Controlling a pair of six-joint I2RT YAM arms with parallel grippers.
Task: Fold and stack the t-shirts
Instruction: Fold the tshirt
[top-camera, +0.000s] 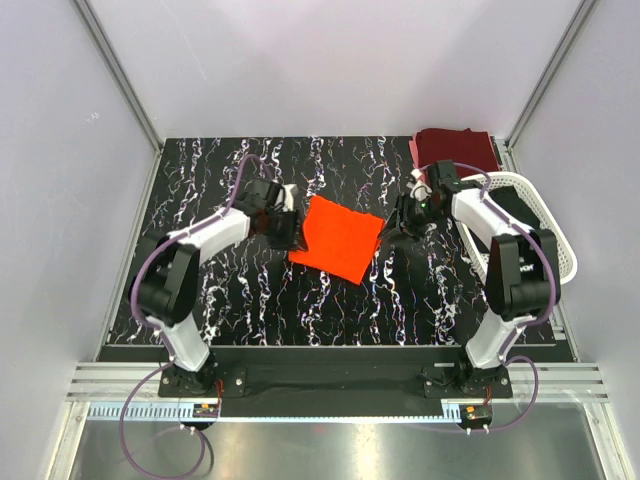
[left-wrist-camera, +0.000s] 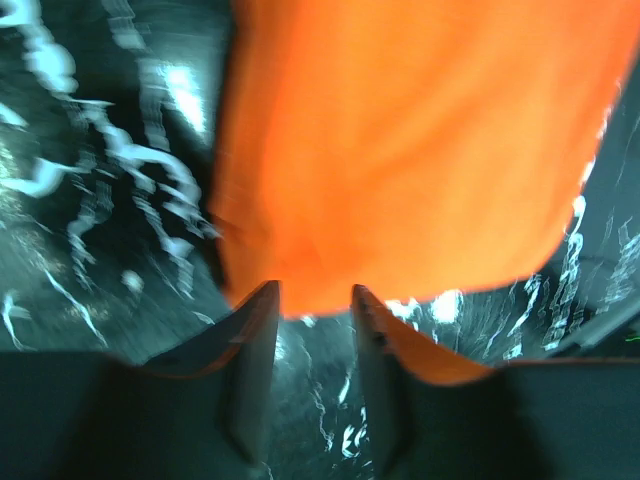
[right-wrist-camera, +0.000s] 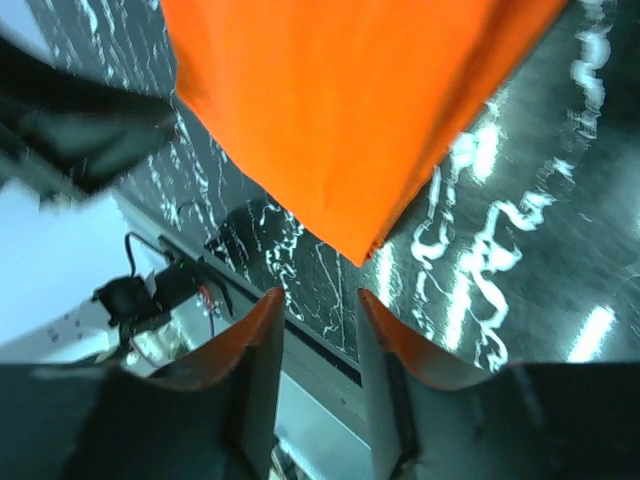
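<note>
The orange t-shirt (top-camera: 337, 237) lies folded into a flat square in the middle of the black marbled table (top-camera: 250, 300). It fills the top of the left wrist view (left-wrist-camera: 400, 150) and of the right wrist view (right-wrist-camera: 340, 110). My left gripper (top-camera: 283, 232) is open and empty at the shirt's left edge. My right gripper (top-camera: 398, 222) is open and empty at its right corner. The maroon t-shirt (top-camera: 455, 150) lies folded at the back right corner. The black t-shirt (top-camera: 520, 212) lies in the white basket.
The white perforated basket (top-camera: 545, 225) stands at the table's right edge, next to the right arm. The enclosure's white walls stand on three sides. The table's near edge and metal rail (right-wrist-camera: 200, 290) show in the right wrist view.
</note>
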